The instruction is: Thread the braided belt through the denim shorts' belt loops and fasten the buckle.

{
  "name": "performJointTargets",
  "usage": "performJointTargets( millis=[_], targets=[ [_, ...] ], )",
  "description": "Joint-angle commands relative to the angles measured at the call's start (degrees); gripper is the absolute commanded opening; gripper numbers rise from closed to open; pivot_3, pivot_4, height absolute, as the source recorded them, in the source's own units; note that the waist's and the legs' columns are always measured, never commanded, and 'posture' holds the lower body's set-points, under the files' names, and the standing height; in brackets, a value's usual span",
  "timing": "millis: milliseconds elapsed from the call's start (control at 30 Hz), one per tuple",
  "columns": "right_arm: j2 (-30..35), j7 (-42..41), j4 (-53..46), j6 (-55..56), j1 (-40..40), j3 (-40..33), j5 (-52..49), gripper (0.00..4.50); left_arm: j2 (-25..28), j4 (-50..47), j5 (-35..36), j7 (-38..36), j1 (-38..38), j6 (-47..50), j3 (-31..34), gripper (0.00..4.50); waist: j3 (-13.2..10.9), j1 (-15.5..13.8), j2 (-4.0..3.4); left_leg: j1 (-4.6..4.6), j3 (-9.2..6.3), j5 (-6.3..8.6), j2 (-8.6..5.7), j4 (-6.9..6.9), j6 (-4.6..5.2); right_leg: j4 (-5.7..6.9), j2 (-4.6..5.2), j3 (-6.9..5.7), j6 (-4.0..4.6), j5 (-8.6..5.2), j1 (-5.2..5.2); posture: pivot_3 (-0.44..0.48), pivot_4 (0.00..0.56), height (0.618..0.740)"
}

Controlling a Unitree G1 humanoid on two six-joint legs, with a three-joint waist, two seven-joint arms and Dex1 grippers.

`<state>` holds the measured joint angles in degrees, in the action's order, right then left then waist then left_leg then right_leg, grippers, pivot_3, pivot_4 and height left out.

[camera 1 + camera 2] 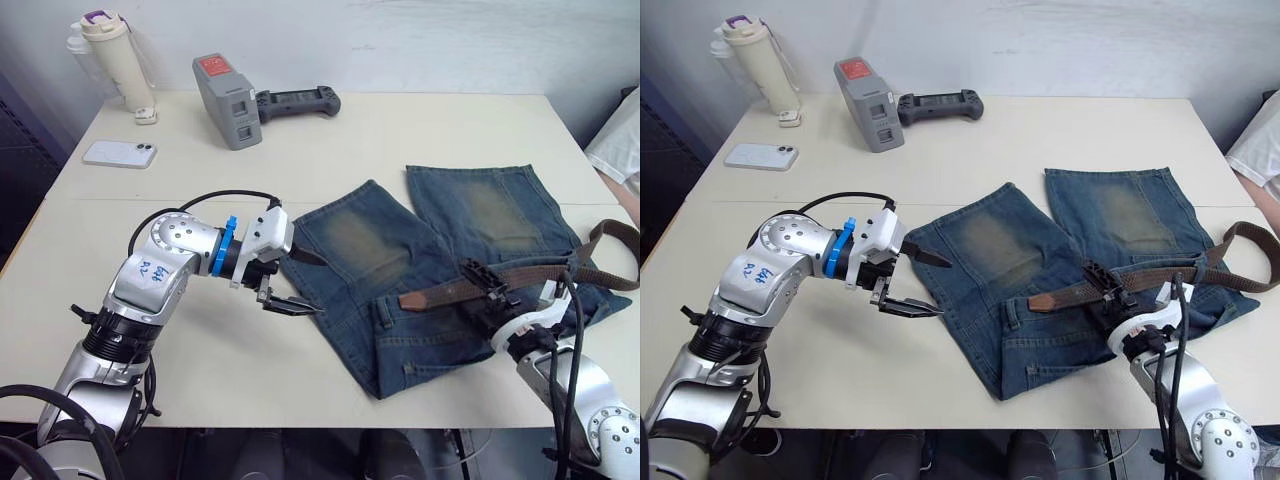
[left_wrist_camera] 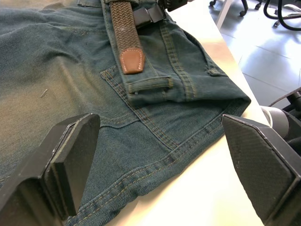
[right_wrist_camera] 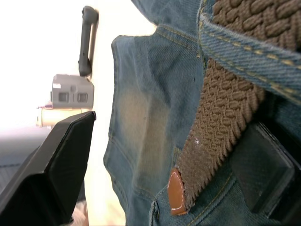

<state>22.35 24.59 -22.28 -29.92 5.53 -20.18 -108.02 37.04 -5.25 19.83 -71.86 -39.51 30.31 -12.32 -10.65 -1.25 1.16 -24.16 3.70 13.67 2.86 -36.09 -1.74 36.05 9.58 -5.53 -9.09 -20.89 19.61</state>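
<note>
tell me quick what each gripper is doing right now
Left gripper: open, holding nothing, fingers spread at the edge of the denim shorts.
Right gripper: open, sitting over the braided belt on the waistband.

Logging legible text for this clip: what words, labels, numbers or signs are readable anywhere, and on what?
Blue handwritten marks on the left arm's silver forearm shell: present, not legible.
Red label on top of the grey box-shaped device: too small to read.
White smartphone, cream insulated bottle with purple lid, black handheld controller, blue denim shorts and brown braided belt: no readable text.
</note>
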Motion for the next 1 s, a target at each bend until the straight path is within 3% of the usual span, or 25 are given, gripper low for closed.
performJointTargets(
  millis=[33,233,267,667,1000],
  targets=[
    [-0.24,-0.22,1.74,0.67,0.69,-1.56,1.37,3.18,0.23,-0.27,-0.10,-0.01,-0.78,-0.83,0.31,4.50,0.00,0.00,0.00,0.00,0.00,0.00,0.00,0.01,0.00,0.00,0.00,0.00,0.00,0.00,0.01,0.000,0.150,0.740],
    [-0.30,-1.15,0.39,-0.17,0.53,-1.41,1.30,0.19,0.02,0.93,-0.39,-0.29,-1.34,-1.54,0.09,4.50,0.00,0.06,0.00,0.00,0.01,0.00,0.00,0.03,0.00,0.01,0.00,0.00,0.00,0.00,0.05,0.000,0.150,0.740],
    [-0.03,-0.97,-0.58,-0.22,0.49,-1.47,0.98,0.05,-0.05,1.16,-0.43,-0.34,-1.42,-1.64,0.04,4.50,0.00,0.04,0.00,0.00,0.01,0.00,0.00,0.03,0.00,0.01,0.00,0.00,0.00,0.00,0.04,0.000,0.150,0.740],
    [4.66,1.20,-11.45,-2.69,-0.44,3.75,2.01,0.05,-0.27,1.38,-0.81,-1.06,-1.69,-1.92,-0.18,4.50,-0.01,0.46,-0.01,-0.01,0.02,0.00,0.01,0.06,0.00,0.03,0.00,0.03,0.00,0.00,0.10,0.000,0.150,0.740],
    [1.01,1.90,-11.52,-0.86,-1.03,8.89,7.37,0.05,-0.24,1.78,-1.40,-1.46,-1.87,-2.39,-0.42,4.50,-0.01,0.73,-0.02,-0.01,0.03,0.00,0.02,0.06,-0.01,0.04,-0.01,0.03,0.00,0.00,0.11,0.000,0.150,0.740]
  ],
)
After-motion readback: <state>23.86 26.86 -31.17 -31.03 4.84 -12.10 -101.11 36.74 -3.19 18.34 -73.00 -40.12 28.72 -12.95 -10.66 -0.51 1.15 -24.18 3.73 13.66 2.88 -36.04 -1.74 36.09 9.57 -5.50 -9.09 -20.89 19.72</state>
